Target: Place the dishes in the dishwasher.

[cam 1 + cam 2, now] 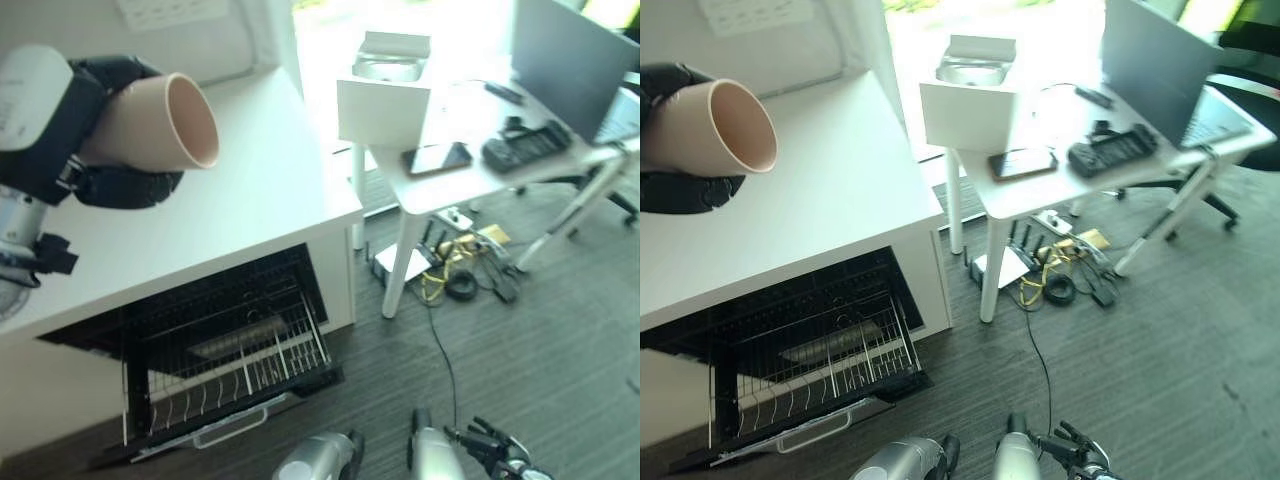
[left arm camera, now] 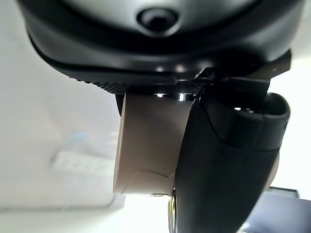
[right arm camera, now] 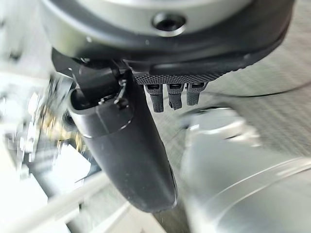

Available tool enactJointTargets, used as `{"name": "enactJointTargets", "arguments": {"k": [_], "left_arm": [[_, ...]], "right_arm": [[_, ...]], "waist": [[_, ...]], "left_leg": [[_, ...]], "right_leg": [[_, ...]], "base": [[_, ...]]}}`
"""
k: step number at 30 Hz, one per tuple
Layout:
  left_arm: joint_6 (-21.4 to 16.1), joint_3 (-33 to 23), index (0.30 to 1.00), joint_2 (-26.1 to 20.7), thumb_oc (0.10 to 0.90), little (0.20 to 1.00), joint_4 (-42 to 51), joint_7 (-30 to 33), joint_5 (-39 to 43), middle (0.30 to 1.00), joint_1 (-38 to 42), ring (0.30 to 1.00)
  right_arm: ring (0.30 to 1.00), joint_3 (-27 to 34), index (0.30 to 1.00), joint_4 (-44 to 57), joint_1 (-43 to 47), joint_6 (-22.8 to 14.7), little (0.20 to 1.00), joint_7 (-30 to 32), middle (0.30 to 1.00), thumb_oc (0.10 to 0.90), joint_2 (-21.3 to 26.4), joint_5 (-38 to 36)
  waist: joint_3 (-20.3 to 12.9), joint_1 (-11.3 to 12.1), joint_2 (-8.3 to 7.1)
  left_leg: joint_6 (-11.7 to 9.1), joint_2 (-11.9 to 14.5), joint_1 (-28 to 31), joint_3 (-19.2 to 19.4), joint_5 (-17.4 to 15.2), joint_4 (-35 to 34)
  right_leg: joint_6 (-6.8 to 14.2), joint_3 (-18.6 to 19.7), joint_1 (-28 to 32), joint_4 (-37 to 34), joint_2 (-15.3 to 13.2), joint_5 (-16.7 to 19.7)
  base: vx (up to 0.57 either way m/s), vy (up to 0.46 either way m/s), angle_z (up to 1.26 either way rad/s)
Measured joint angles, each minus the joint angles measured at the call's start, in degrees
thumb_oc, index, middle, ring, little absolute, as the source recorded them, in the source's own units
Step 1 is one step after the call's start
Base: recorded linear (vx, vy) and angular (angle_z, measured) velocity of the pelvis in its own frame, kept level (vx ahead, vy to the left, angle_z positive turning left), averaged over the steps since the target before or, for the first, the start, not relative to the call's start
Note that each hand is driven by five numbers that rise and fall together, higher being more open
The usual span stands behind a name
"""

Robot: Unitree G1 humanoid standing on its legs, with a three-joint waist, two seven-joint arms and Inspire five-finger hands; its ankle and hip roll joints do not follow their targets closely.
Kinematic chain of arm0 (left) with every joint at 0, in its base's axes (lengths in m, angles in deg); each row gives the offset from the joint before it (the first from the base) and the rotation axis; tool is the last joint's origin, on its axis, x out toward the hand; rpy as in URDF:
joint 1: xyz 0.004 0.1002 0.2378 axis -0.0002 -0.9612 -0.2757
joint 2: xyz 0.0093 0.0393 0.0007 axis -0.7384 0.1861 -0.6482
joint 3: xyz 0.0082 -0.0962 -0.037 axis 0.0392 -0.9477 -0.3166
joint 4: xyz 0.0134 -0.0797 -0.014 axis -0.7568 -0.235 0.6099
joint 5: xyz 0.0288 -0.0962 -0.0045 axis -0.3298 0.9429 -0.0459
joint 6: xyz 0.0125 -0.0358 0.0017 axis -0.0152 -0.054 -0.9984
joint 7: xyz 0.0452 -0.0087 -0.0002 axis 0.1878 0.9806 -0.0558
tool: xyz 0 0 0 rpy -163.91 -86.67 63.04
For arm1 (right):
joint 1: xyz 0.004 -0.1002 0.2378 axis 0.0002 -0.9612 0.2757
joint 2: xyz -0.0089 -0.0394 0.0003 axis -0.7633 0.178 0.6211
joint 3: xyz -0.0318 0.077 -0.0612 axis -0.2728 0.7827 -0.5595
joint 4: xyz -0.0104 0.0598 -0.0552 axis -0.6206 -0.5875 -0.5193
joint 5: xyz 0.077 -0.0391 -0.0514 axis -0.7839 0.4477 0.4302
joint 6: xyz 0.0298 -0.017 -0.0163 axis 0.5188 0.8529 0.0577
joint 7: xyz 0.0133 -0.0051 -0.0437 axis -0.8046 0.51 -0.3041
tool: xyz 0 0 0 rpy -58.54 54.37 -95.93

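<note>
The left robot hand (image 1: 95,150) is raised above the white counter (image 1: 250,200), its dark fingers and thumb curled around a beige cup (image 1: 165,122). The cup lies on its side in the grasp, with its open mouth facing away from the palm toward the right end of the counter. In the left wrist view the cup's beige wall sits pressed between the palm and the thumb (image 2: 228,165). Below and in front of this robot hand, under the counter, the dishwasher (image 1: 215,340) stands open with its wire rack (image 1: 240,375) pulled out; a pale, flat shape lies in the rack, possibly a dish, though it is hard to make out. The right robot hand (image 1: 490,450) hangs low over the grey carpet floor (image 1: 560,350), well apart from the cup, its fingers loosely spread and holding nothing.
</note>
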Motion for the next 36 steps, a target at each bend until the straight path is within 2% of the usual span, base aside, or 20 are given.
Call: {"name": "enactJointTargets", "arguments": {"k": [1, 2, 3, 4, 5, 7, 13, 15, 16, 18, 19, 20, 22, 23, 24, 26, 28, 30, 32, 36], "left_arm": [[0.4, 0.0, 0.3, 0.0, 0.4, 0.3, 0.0, -0.8, 0.7, 0.3, -0.1, 0.3], [0.6, 0.0, 0.3, 0.0, 0.4, 0.3, 0.0, -1.7, 0.9, 0.3, -0.3, 0.3], [0.6, 0.0, 0.3, -0.6, 0.4, 0.3, 1.0, -2.2, 1.1, 0.3, -0.6, 0.3], [0.3, 0.0, 0.3, -2.4, 0.4, 0.3, 2.6, -2.3, 1.9, 0.3, -0.5, 0.3], [-0.1, -0.1, 0.3, -3.5, 0.4, 0.3, 4.3, -3.3, 3.5, 0.3, 0.2, 0.3], [0.0, -0.3, 0.3, -3.7, 0.4, 0.3, 4.1, -4.2, 3.8, 0.3, 0.6, 0.3], [0.4, -0.4, 0.3, -3.6, 0.4, 0.3, 3.6, -7.2, 5.7, 0.3, 1.4, 0.3], [0.5, 0.0, 0.3, -3.2, 0.4, 0.3, 3.6, -8.4, 5.7, 0.3, 2.5, 0.3], [0.4, 0.4, 0.3, -2.2, 0.4, 0.3, 4.0, -9.2, 5.7, 0.3, 4.5, 0.3], [0.0, 0.8, 0.3, -0.7, 0.4, 0.3, 4.5, -9.3, 5.8, 0.3, 8.7, 0.3], [0.0, 1.8, 0.3, -0.1, 0.4, 0.3, 4.3, -9.3, 5.8, 0.3, 10.2, 0.3], [-0.4, 2.7, 0.3, 2.0, 0.4, 0.3, 3.7, -9.2, 5.7, 0.3, 10.4, 0.3], [-1.3, 3.3, 0.3, 5.0, 0.4, 0.3, 5.0, -9.2, 5.3, 0.3, 10.3, 0.3], [-1.4, 3.3, 0.3, 6.7, 0.4, 0.3, 6.5, -9.1, 4.5, 0.3, 10.5, 0.3], [-1.5, 3.3, 0.3, 6.9, 0.4, 0.3, 6.9, -9.0, 4.1, 0.3, 10.6, 0.3], [-0.9, 5.3, 0.3, 7.7, 0.4, 0.3, 8.0, -9.2, 2.0, 0.3, 11.6, 0.3], [-0.1, 6.0, 0.3, 7.9, 0.4, 0.3, 8.0, -9.4, 0.4, 0.3, 11.7, 0.3], [1.7, 7.3, 0.3, 8.2, 0.4, 0.3, 7.9, -9.8, -1.6, 0.3, 12.9, 0.3], [1.2, 7.8, 0.3, 8.2, 0.4, 0.3, 7.3, -10.6, -2.2, 0.3, 12.4, 0.3], [1.6, 7.9, 0.3, 8.3, 0.4, 0.3, 5.8, -10.3, -3.6, 0.3, 12.1, 0.3]], "right_arm": [[0.9, -0.4, 0.9, 0.5, 0.9, -0.1, 0.9, 0.1, 0.9, 0.8, 0.0, -0.1], [0.9, -1.0, 0.9, 0.9, 2.0, 0.0, 0.9, 0.1, 0.9, 0.8, 0.0, -0.2], [0.9, -0.9, 0.9, 1.1, 2.4, -0.1, 0.9, 0.1, 0.9, 0.8, -0.3, -0.4], [0.9, -0.9, 0.9, 1.2, 2.0, -0.1, 0.9, 0.1, 0.9, 0.8, -0.1, -0.8], [0.9, -0.9, 0.9, 0.9, 1.9, 0.1, 0.9, 0.9, 0.9, 0.8, 1.0, -1.3], [0.9, -0.9, 0.9, 0.8, 1.3, 0.4, 0.9, 0.8, 0.9, 0.8, 1.1, -1.3], [0.9, -1.7, 0.9, -1.8, -0.7, 2.4, 0.9, 0.8, 0.9, 0.8, 1.4, -1.2], [0.9, -1.6, 0.9, -2.9, -2.6, 2.4, 0.9, 0.8, 0.9, 0.8, 1.8, -1.0], [0.9, -1.5, 0.9, -2.8, -4.0, 2.4, 0.9, 0.9, 0.9, 0.8, 1.9, -1.1], [0.9, -1.3, 0.9, -2.8, -5.6, 2.4, 0.9, 1.2, 0.9, 0.8, 2.1, -1.2], [0.9, -0.8, 0.9, -3.0, -5.6, 2.4, 0.9, 1.8, 0.9, 0.8, 2.4, -1.3], [0.9, 1.0, 0.9, -2.7, -5.1, 1.9, 0.9, 2.0, 0.9, 0.8, 3.7, -1.7], [0.9, 2.5, 0.9, -0.3, -3.9, -0.3, 0.9, 2.0, 0.9, 0.8, 5.9, -2.8], [0.9, 3.7, 0.9, -0.3, -3.2, -1.0, 0.9, 2.1, 0.9, 0.8, 6.9, -3.2], [0.9, 3.7, 0.9, -0.3, -3.0, -1.3, 0.9, 2.2, 0.9, 0.8, 6.8, -3.5], [0.9, 4.6, 0.9, -0.4, -3.1, -1.1, 0.9, 1.6, 0.9, 0.8, 6.5, -2.9], [0.9, 4.8, 0.9, -0.8, -3.3, -1.0, 0.9, 1.5, 0.9, 0.8, 5.0, -0.7], [0.9, 5.0, 0.9, -0.7, -2.7, -1.0, 0.9, 1.8, 0.9, 0.8, 1.4, 1.8], [0.9, 3.9, 0.9, -0.2, -3.1, -0.1, 0.9, 1.9, 0.9, 0.8, -1.3, 2.4], [0.9, 1.5, 0.9, -0.2, -4.1, 0.3, 0.9, 2.7, 0.9, 0.8, -2.8, 3.4]], "waist": [[0.0, 0.2, 0.01], [0.1, 0.3, -0.65], [-0.3, 0.3, -2.01], [-1.9, 0.0, -2.37], [-2.2, 0.4, -1.89], [-3.2, 0.2, -1.98], [-4.3, -0.1, 1.4], [-4.3, -0.4, 2.75], [-4.3, -1.7, 2.93], [-4.0, -3.0, 2.7], [-4.0, -2.9, 2.73], [-3.8, -3.2, 2.42], [-3.8, -4.7, 2.42], [-3.9, -5.3, 3.06], [-3.8, -5.3, 3.04], [-3.6, -5.2, 1.7], [-3.6, -4.6, 1.45], [-3.4, -4.7, 0.95], [-3.5, -3.8, 0.42], [-3.5, -3.3, 0.15]], "left_leg": [[-1.4, 0.8, 0.0, -0.1, 0.1, 0.4], [-5.0, 1.3, -1.3, 0.9, 0.8, 4.4], [-5.4, 1.7, -4.3, 1.0, -0.7, 8.4], [-5.5, 5.2, -3.5, 0.7, 1.2, -2.8], [-5.5, 7.9, -1.3, 3.2, 6.8, -7.6], [-5.6, 7.4, -0.8, 3.6, 6.7, -7.4], [-6.1, 7.8, -0.9, 2.8, 6.6, -8.2], [-8.5, 7.2, -1.6, 2.5, 8.3, -10.1], [-11.1, 7.7, -1.6, 2.8, 9.2, -12.9], [-8.9, 12.5, -3.6, 12.8, 6.9, -11.5], [-9.3, 14.1, -4.0, 13.5, 6.1, -8.6], [-10.7, 15.9, -3.2, 12.7, 4.4, -4.2], [-10.4, 16.6, -1.4, 12.1, 3.5, -4.1], [-11.0, 17.8, 0.0, 12.6, 2.8, -5.3], [-12.0, 16.7, -0.1, 13.9, 3.2, -5.4], [-8.2, 11.9, -2.1, 14.3, 2.6, -2.2], [-6.2, 9.8, -4.5, 14.3, 1.8, 0.1], [-3.9, 7.6, -7.5, 13.9, -0.5, 5.3], [-3.0, 7.4, -7.2, 13.8, -1.2, 6.1], [-2.2, 7.2, -7.1, 10.9, 0.5, 4.1]], "right_leg": [[-0.9, -0.7, 1.7, -2.1, 0.9, 0.8], [-2.3, -0.9, 4.0, -4.0, 1.4, 1.9], [-2.7, -0.9, 6.1, -5.3, 1.0, 2.0], [-2.1, -1.3, 6.0, -5.0, 1.9, 1.0], [-0.7, -2.3, 6.6, -3.1, 2.2, -1.4], [-0.3, -2.5, 6.9, -3.2, 1.7, -2.4], [-0.9, -4.4, 7.6, -4.0, 2.2, -3.2], [-1.2, -6.6, 7.9, -3.1, 2.2, -3.5], [-1.6, -8.9, 8.4, -3.6, 1.4, -3.4], [-3.5, -13.9, 8.2, -3.8, -1.1, -2.5], [-3.9, -14.5, 8.2, -3.2, -1.7, -2.7], [-3.1, -14.8, 7.8, -2.3, -3.8, -2.7], [-0.9, -14.4, 5.4, -0.6, -8.4, -1.8], [1.5, -13.7, 4.1, 0.7, -10.8, -0.7], [2.4, -12.9, 3.8, 1.0, -12.1, -0.4], [3.2, -8.9, 3.9, -1.4, -14.3, 1.4], [4.1, -7.8, 4.0, -2.2, -13.4, 0.7], [4.6, -7.2, 5.6, -4.9, -14.1, 4.2], [5.7, -9.3, 6.7, -5.0, -13.7, 3.4], [4.5, -6.1, 6.1, -1.7, -8.9, -2.5]], "base": [[0.05, -0.144, 0.25], [0.04, -0.148, 0.21], [0.04, -0.165, 0.17], [0.02, -0.157, 0.08], [0.02, -0.168, 0.0], [0.02, -0.133, -0.08], [0.02, -0.054, 0.08], [-0.08, 0.016, 0.65], [-0.11, 0.07, 1.16], [-0.11, 0.125, 1.33], [-0.17, 0.346, 0.85], [-0.25, 0.533, 0.48], [-0.27, 0.61, 0.4], [-0.25, 0.615, 0.31], [-0.2, 0.502, 0.21], [-0.13, 0.26, 0.21], [-0.16, 0.328, 0.24], [-0.13, 0.267, 0.22], [-0.08, 0.098, 0.14], [-0.01, -0.043, 0.34]]}}
